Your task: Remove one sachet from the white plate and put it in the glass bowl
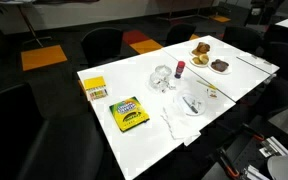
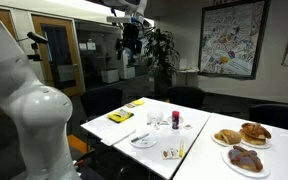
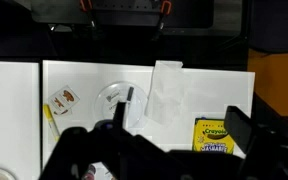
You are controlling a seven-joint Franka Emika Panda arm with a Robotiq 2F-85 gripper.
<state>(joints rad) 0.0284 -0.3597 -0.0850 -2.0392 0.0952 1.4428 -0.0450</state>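
The white plate [image 1: 192, 101] sits near the table's edge with small sachets and a dark strip on it. It also shows in an exterior view [image 2: 144, 139] and in the wrist view [image 3: 117, 99]. The glass bowl [image 1: 162, 78] stands beside it toward the table's middle and shows in both exterior views [image 2: 157, 119]. In the wrist view it is hidden under my fingers. My gripper [image 2: 132, 45] hangs high above the table, far from both. In the wrist view the gripper [image 3: 179, 150] is open and empty, its dark fingers wide apart.
On the white table [image 1: 134, 145] lie a yellow crayon box [image 1: 129, 113], a small yellow box [image 1: 94, 88], a crumpled white wrapper [image 1: 174, 122] and a small red-and-purple bottle [image 1: 180, 68]. Plates of brown pastries [image 1: 202, 47] stand at the far end. Loose sachets [image 3: 62, 97] lie off the plate.
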